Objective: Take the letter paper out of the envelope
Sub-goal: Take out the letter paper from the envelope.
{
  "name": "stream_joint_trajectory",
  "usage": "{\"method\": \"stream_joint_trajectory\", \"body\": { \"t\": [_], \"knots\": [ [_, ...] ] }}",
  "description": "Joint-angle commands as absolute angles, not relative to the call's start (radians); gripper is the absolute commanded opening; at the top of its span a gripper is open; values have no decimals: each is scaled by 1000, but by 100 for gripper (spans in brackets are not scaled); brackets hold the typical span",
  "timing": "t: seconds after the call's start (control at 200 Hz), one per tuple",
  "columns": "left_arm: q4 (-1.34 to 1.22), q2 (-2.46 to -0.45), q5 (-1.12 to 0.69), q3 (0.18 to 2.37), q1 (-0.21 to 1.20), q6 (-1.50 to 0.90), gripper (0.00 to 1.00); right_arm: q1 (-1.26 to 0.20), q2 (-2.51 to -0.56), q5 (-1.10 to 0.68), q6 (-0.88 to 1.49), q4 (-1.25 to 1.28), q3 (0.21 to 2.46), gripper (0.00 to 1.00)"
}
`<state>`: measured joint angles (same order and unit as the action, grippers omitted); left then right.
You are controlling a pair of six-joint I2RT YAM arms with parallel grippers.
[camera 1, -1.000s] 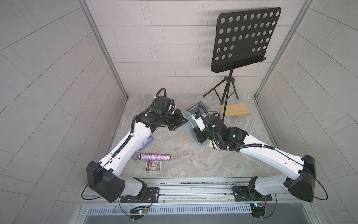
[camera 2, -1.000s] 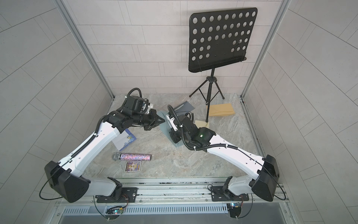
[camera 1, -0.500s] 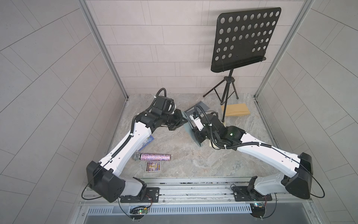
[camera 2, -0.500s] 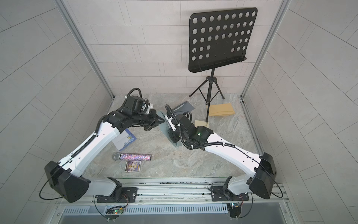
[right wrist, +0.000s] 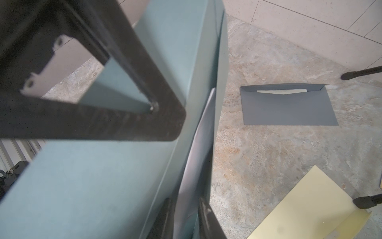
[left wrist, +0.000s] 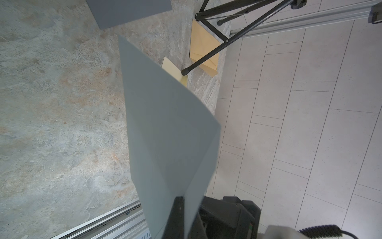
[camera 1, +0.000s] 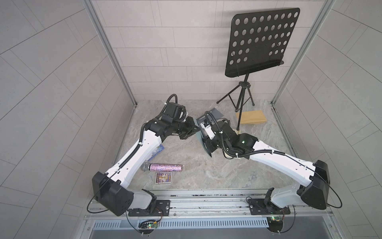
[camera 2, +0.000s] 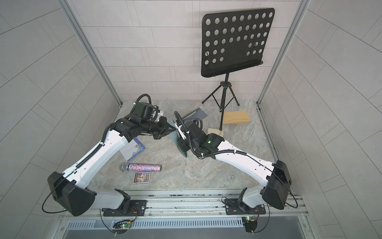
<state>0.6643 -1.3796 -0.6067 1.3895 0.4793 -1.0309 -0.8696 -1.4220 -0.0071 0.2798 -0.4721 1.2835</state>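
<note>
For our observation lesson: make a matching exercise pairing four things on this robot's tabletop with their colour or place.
Things:
1. Glittery microphone
2. Perforated music stand
3. Flat grey envelope on the table
4. Brown paper envelope

Descriptions:
A. black, upright on a tripod
B. pale paper showing at its open flap
C. beside a small picture card
D. lying under a tripod leg

Pairs: 1-C, 2-A, 3-B, 4-D

High paired overheads, close wrist views

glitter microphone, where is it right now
In both top views the glitter microphone lies flat on the table near the front, beside the left arm, just behind a small card.
</note>
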Motion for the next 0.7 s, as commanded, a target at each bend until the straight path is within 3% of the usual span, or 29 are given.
{"method": "stream_joint_trajectory", "body": {
  "t": [0.0,0.255,0.69],
  "knots": [
    [666,-1367,-640,1425,486,-1033,0,-867,-1439,8,295,-512,1300,28],
    [663,-1371,-643,1426,486,-1034,0,-867,-1443,17,305,-508,1290,35],
    [663,-1364,-645,1407,487,-1037,0,-865,-1484,37,336,-495,1315,24]
  ]
}}
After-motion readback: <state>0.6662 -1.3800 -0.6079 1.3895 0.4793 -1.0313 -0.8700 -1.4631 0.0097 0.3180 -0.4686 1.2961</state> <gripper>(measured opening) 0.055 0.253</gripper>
